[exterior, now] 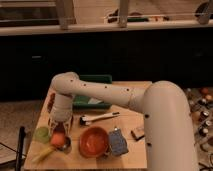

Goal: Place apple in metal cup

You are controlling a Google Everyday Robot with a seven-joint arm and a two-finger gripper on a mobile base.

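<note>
The apple (58, 138) is a small orange-red ball near the table's front left. The metal cup (65, 146) shows as a dull grey rim just under and to the right of the apple. The apple is at the cup's mouth; I cannot tell whether it rests inside. My gripper (60, 128) hangs at a slant from the white arm, directly above the apple and touching or nearly touching its top.
A light green cup (42, 133) stands left of the apple, with a yellow banana-like piece (44, 154) in front. A wide orange bowl (94, 141), a blue-grey pouch (118, 143), a white-handled brush (98, 118) and a green tray (93, 93) lie to the right and behind.
</note>
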